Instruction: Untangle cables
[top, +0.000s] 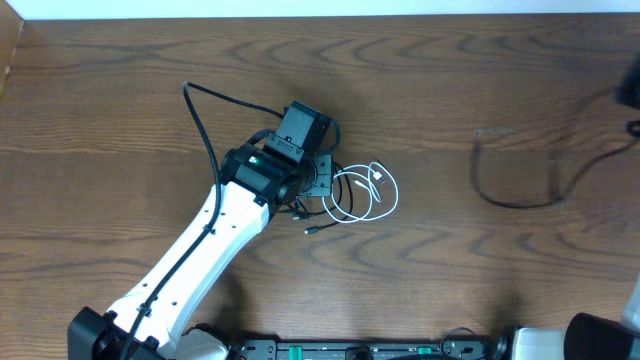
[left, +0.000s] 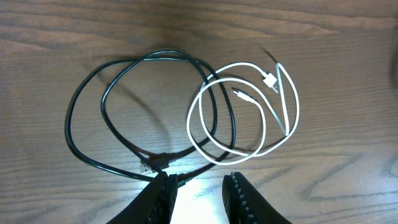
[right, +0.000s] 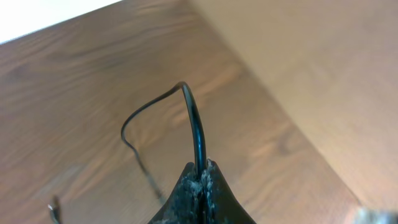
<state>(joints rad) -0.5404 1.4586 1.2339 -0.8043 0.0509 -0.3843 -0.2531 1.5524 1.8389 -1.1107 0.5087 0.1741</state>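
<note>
On the grained brown wooden worktop (top: 450, 60), near its middle, a thin white cord (left: 261, 134) lies coiled across a glossy black cord (left: 87, 93). The left gripper (left: 198, 182) stands partly open over them and holds nothing. Toward the right edge, the right gripper (right: 202, 171) pinches a second curved black cord (right: 196, 124).

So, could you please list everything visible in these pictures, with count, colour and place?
black cable: 1 as far as I can tell, black, looped in the middle of the scene
white cable: 1, white, coiled, its loops overlapping the black cable
second black cable: 1, black, apart on the right side, partly lifted
table: 1, brown wood, under everything
left arm: 1, white, reaching to the centre
left gripper: 1, black, open, above the looped cables
right gripper: 1, black, shut on the second black cable
</note>
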